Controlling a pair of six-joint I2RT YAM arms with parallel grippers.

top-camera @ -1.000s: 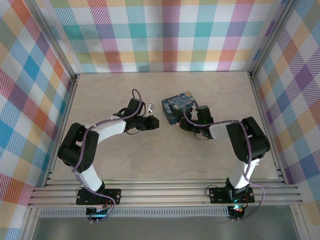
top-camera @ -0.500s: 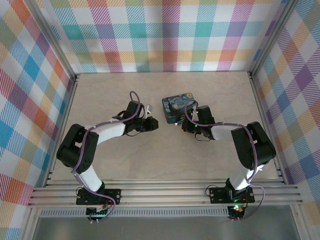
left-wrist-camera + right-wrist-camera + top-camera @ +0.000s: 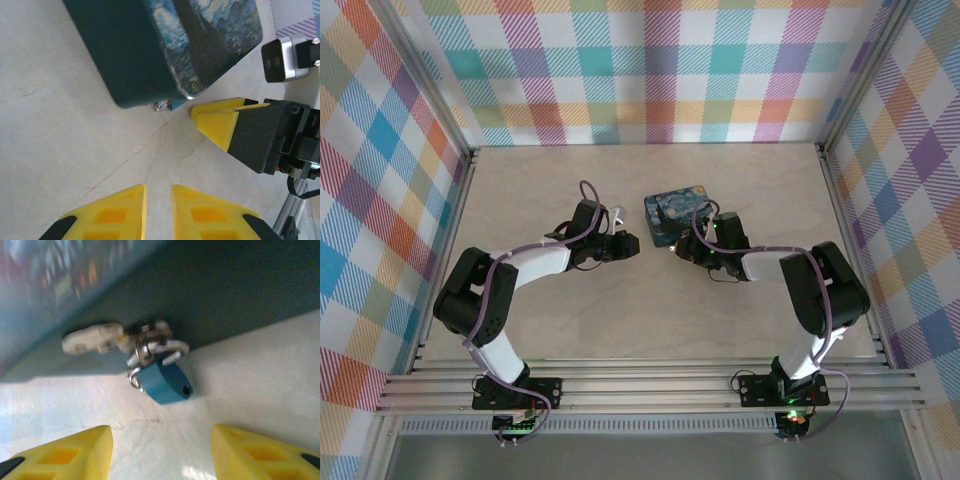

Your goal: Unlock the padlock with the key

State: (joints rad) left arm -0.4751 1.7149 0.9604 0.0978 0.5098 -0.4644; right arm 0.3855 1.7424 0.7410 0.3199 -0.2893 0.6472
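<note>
Looking down from the top external camera, a dark blue painted box [image 3: 677,213] sits mid-table [image 3: 620,330]. The left gripper [image 3: 632,243] lies just left of its near corner and the right gripper [image 3: 684,249] just right of it, tips facing.

Left wrist view: left gripper [image 3: 158,189] fingers drawn almost together, only a thin strip of table between, nothing held. A sliver of blue padlock [image 3: 175,104] shows under the box's near corner [image 3: 165,50], right gripper [image 3: 216,114] just beside it.

Right wrist view: right gripper [image 3: 160,430] spread wide, empty. The padlock [image 3: 166,382] hangs from the box latch [image 3: 150,335], its body resting on the table, shackle closed.
</note>
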